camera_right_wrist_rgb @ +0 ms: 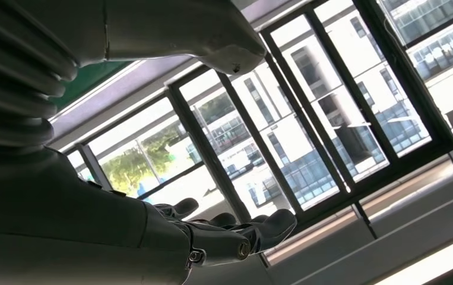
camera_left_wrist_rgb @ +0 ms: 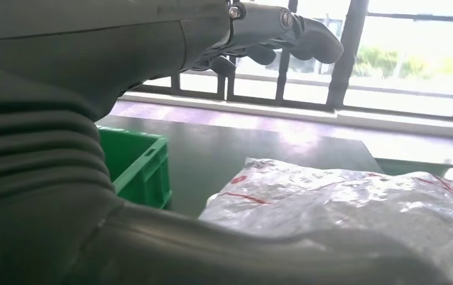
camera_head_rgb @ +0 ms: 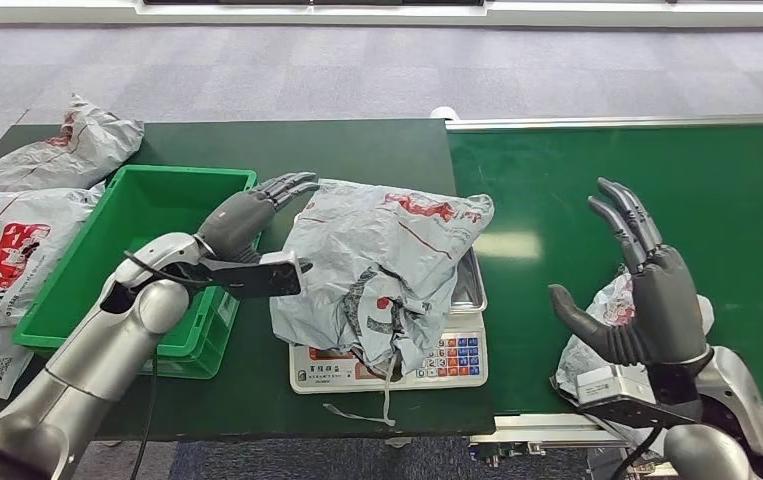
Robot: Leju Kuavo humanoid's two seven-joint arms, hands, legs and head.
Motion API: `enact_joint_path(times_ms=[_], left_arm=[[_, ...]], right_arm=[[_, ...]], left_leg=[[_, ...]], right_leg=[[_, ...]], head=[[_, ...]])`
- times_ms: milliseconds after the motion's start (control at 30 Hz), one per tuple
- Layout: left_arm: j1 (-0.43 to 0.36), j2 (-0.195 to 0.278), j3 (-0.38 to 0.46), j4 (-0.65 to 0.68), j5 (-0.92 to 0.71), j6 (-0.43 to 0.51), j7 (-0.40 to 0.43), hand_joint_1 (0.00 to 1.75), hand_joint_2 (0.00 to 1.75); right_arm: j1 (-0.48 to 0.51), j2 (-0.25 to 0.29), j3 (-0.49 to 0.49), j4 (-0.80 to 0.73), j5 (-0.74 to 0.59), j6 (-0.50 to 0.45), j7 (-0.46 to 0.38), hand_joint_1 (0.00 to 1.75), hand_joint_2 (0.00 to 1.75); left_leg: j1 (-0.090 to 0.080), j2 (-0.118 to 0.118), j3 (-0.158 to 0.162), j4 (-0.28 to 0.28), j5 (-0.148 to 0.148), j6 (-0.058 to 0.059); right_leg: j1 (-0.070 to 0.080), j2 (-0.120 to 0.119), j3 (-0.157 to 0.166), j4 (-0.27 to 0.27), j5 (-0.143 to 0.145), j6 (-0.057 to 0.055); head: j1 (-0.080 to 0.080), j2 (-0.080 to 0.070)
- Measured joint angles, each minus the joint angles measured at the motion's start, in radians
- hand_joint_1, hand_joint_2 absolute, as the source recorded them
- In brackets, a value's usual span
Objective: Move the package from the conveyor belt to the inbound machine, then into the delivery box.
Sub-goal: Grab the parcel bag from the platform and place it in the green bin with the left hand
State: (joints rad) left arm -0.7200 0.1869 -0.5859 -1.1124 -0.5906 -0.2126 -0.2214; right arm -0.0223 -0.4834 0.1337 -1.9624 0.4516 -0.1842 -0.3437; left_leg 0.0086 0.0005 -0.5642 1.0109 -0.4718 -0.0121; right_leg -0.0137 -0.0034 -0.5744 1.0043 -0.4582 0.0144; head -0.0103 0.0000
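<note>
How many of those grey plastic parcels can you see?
4: one on the scale, one on the conveyor belt behind the right hand, two left of the green bin. Others may be hidden.

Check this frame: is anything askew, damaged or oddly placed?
The crumpled grey plastic package sprawls over the white weighing scale, overhanging its tray and hiding part of the panel, with a loose strip lying on the table. Nothing looks spilled.

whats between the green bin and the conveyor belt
In the head view, the scale with a grey package draped over it sits between the green bin and the conveyor belt; the left hand hovers at the package's edge.
</note>
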Motion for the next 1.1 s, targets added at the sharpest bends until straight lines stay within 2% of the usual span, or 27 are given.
enact_joint_path(times_ms=[100,200,333,467,633,767,900,1000,1033,1067,1100], left_arm=[[-0.133,-0.060,-0.084,0.149,0.025,-0.039,0.003,0.00,1.75],[-0.230,-0.137,-0.160,0.285,0.030,-0.052,0.003,0.00,1.75],[-0.304,-0.239,-0.228,0.430,0.019,-0.051,0.013,0.00,1.75],[-0.342,-0.303,-0.259,0.515,0.016,-0.055,0.021,0.00,1.75],[-0.353,-0.374,-0.284,0.600,0.017,-0.076,0.027,0.00,1.75],[-0.312,-0.421,-0.298,0.666,0.020,-0.078,0.013,0.00,1.75],[-0.235,-0.437,-0.311,0.717,0.020,-0.077,-0.018,0.00,1.75],[-0.209,-0.442,-0.314,0.735,0.019,-0.076,-0.024,0.01,1.75],[-0.207,-0.444,-0.314,0.740,0.019,-0.076,-0.024,0.06,1.75],[-0.206,-0.445,-0.314,0.744,0.019,-0.077,-0.024,0.34,1.75],[-0.206,-0.446,-0.314,0.747,0.019,-0.078,-0.023,0.78,1.75]], right_arm=[[0.040,-0.007,-0.048,-0.036,0.000,0.009,-0.013,0.00,1.75],[0.053,-0.007,-0.066,-0.048,0.002,0.010,-0.023,0.00,1.75],[0.046,-0.007,-0.069,-0.049,-0.001,0.019,-0.018,0.00,1.75],[0.034,-0.007,-0.069,-0.049,-0.003,0.020,-0.012,0.00,1.75],[0.009,0.000,-0.069,-0.039,-0.002,0.019,-0.009,0.00,1.75],[-0.009,0.024,-0.069,-0.019,0.002,0.018,-0.013,0.00,1.75],[0.000,0.060,-0.069,-0.007,0.011,0.011,-0.021,0.00,1.75],[0.002,0.076,-0.069,-0.001,0.014,0.008,-0.025,0.00,1.75],[0.002,0.080,-0.069,0.000,0.015,0.008,-0.027,0.00,1.75],[0.002,0.083,-0.069,0.002,0.015,0.008,-0.027,0.00,1.75],[0.002,0.085,-0.069,0.003,0.016,0.008,-0.028,0.00,1.75]], left_leg=[[-0.001,0.000,-0.001,0.000,0.000,0.000],[-0.002,0.001,-0.002,0.001,0.000,0.000],[-0.002,0.001,-0.002,0.001,0.000,0.001],[-0.003,0.001,-0.002,0.000,0.000,0.001],[-0.003,0.000,-0.003,0.000,0.000,0.002],[-0.003,0.000,-0.003,0.000,0.000,0.002],[-0.003,0.000,-0.003,0.000,0.000,0.002],[-0.003,0.000,-0.004,0.000,0.000,0.002],[-0.003,0.000,-0.004,0.000,0.000,0.002],[-0.003,0.000,-0.004,0.000,0.000,0.002],[-0.003,0.000,-0.004,0.000,0.001,0.002]], right_leg=[[-0.001,0.000,-0.001,0.000,0.001,0.001],[-0.002,0.000,-0.001,0.000,0.001,0.001],[-0.003,0.001,-0.001,0.000,0.001,0.002],[-0.003,0.001,-0.002,0.000,0.001,0.002],[-0.002,0.001,-0.002,0.000,0.001,0.002],[-0.003,0.001,-0.002,0.000,0.001,0.002],[-0.002,0.001,-0.002,0.000,0.001,0.002],[-0.002,0.000,-0.002,0.000,0.001,0.002],[-0.002,0.000,-0.002,0.000,0.001,0.002],[-0.002,0.000,-0.002,0.000,0.001,0.002],[-0.002,0.000,-0.002,0.000,0.001,0.002]], head=[[0.000,0.000],[0.000,0.000],[0.000,0.000],[0.000,0.000],[0.000,0.000],[0.000,0.000],[0.000,0.000],[0.000,0.000],[0.000,0.000],[0.000,0.000],[0.000,0.000]])
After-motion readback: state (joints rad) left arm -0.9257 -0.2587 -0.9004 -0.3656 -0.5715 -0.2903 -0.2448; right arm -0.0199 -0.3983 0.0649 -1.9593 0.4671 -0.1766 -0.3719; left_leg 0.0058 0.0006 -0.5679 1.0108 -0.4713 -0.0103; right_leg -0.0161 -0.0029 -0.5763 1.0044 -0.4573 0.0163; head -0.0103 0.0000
